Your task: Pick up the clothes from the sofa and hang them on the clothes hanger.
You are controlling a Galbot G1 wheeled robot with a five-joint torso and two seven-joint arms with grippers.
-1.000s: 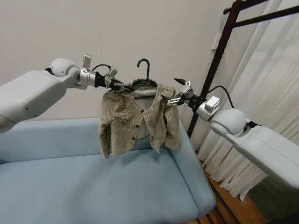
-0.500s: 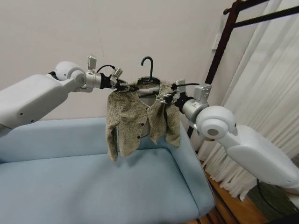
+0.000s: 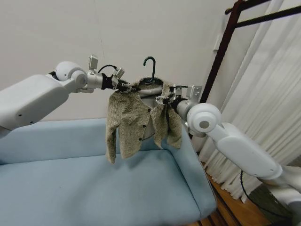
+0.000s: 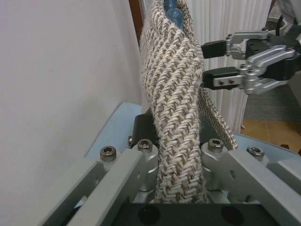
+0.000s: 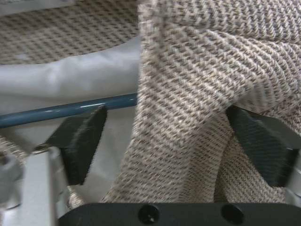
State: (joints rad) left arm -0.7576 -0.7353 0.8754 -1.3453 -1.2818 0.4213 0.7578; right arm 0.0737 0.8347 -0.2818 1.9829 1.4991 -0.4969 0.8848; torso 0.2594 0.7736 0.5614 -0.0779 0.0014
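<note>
My arms, left (image 3: 33, 101) and right (image 3: 240, 150), are smooth pale grey shells with rounded white joints. A black cable (image 3: 104, 68) loops over my silver left wrist. Silver hex-socket screws (image 4: 108, 151) stud my left gripper's (image 3: 128, 87) grey links, and black rubbery pads (image 5: 77, 141) tip my right gripper (image 3: 163, 99).

A home sitting room: pale blue sofa (image 3: 94, 188), white curtains (image 3: 268, 108) (pleated), wooden floor (image 3: 229, 207).
</note>
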